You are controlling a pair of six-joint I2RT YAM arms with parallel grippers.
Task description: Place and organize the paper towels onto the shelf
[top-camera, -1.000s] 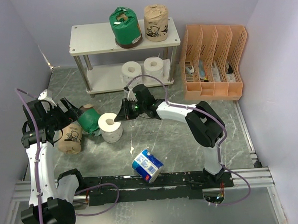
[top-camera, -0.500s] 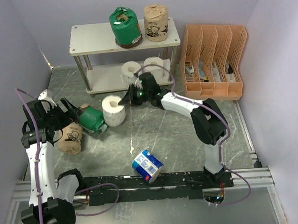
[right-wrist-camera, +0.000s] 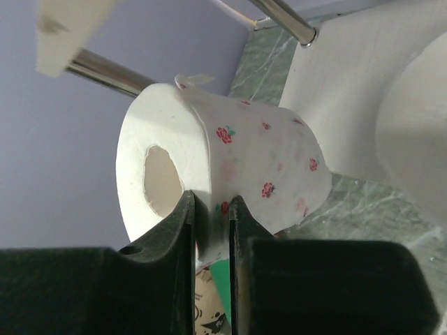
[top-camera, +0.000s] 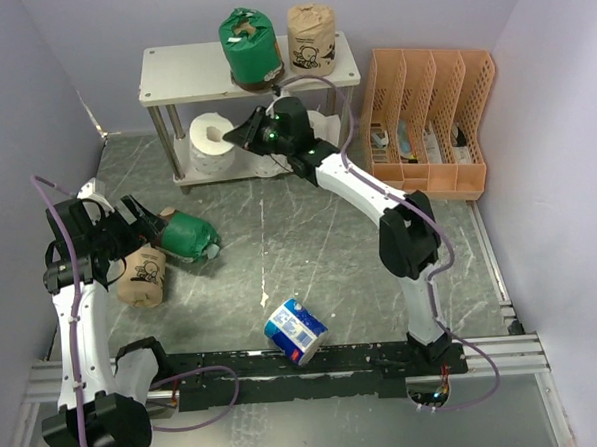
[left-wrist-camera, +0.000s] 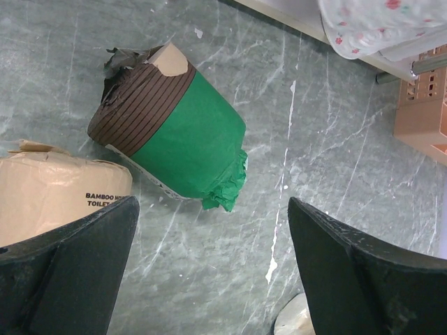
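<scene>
My right gripper (top-camera: 242, 136) is shut on the wall of a bare white roll (top-camera: 212, 135) and holds it at the left of the shelf's (top-camera: 175, 68) lower board; the roll fills the right wrist view (right-wrist-camera: 223, 167). Another white roll (top-camera: 319, 127) shows behind the arm on the lower board. A green roll (top-camera: 249, 48) and a tan roll (top-camera: 311, 41) stand on the top board. My left gripper (top-camera: 151, 231) is open beside a lying green roll (top-camera: 191, 236) and a tan roll (top-camera: 141, 276); both show in the left wrist view, green roll (left-wrist-camera: 174, 132), tan roll (left-wrist-camera: 59, 195). A blue-and-white roll (top-camera: 295, 331) lies near the front.
An orange slotted file organizer (top-camera: 429, 125) stands right of the shelf. Grey walls close in the left, back and right. A black rail (top-camera: 316, 363) runs along the front edge by the arm bases.
My right gripper has carried the white roll from the table's middle up and back to the shelf's lower board on the left. The left arm has stayed put.
</scene>
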